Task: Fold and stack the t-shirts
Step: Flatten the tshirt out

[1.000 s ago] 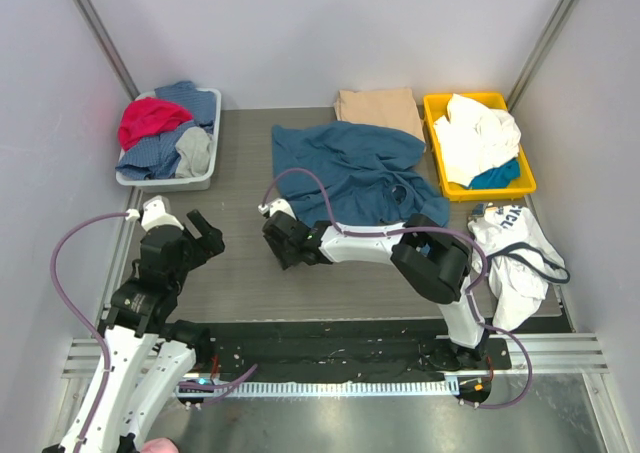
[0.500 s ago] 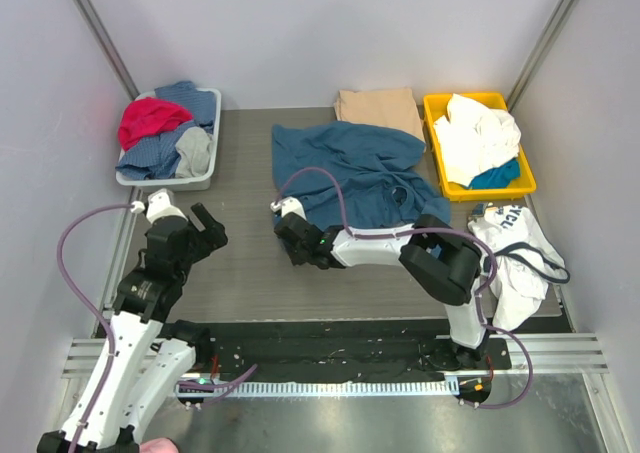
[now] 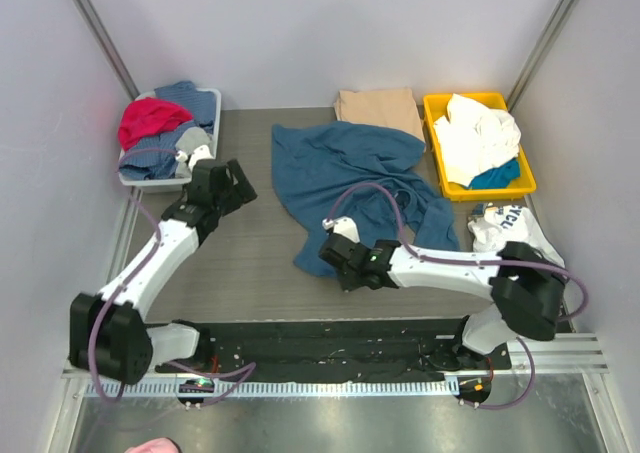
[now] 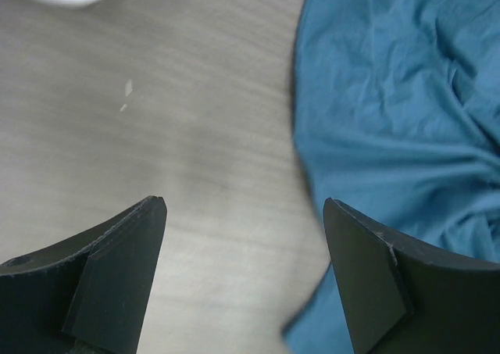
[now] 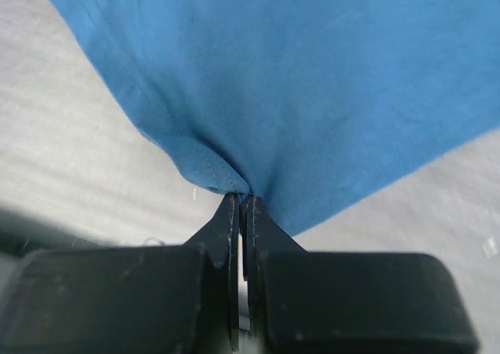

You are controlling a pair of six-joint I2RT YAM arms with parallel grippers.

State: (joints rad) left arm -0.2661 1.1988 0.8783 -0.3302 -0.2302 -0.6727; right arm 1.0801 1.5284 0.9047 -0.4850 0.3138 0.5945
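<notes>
Teal-blue t-shirt [image 3: 362, 173] is spread rumpled and unfolded at the middle of the table [image 3: 240, 263], and the folded tan-beige t-shirt [image 3: 378, 108] lies just beyond its far edge.

Only the overhead view gives the whole layout: a grey bin [image 3: 150, 183] of mixed clothes at the far left, a yellow bin [image 3: 430, 108] with white and blue cloth at the far right, and a white garment [image 3: 515, 235] on the table near the right arm.

The grip itself is shown only in the right wrist view. There the right gripper [image 5: 241, 199] is seen pinched tight on a small fold of the teal-blue t-shirt [image 5: 312, 73] at its hem, with the cloth fanning away from the fingertips. Overhead, the right gripper [image 3: 328, 256] sits at the shirt's near-left corner.

In the left wrist view the left gripper [image 4: 244, 213] is held with its fingers wide apart and nothing between them but bare table (the fingers are not seen to touch any cloth). The teal-blue t-shirt [image 4: 391, 96] has its left edge lying ahead of the right-hand finger. Overhead, the left gripper [image 3: 243, 185] is placed between the grey bin and the shirt's left edge.

Compared with half a second ago, the left arm has been stretched far out from the near-left of the table. The right gripper has been drawn rightward and nearer, and the shirt's corner has been pulled out with it.
</notes>
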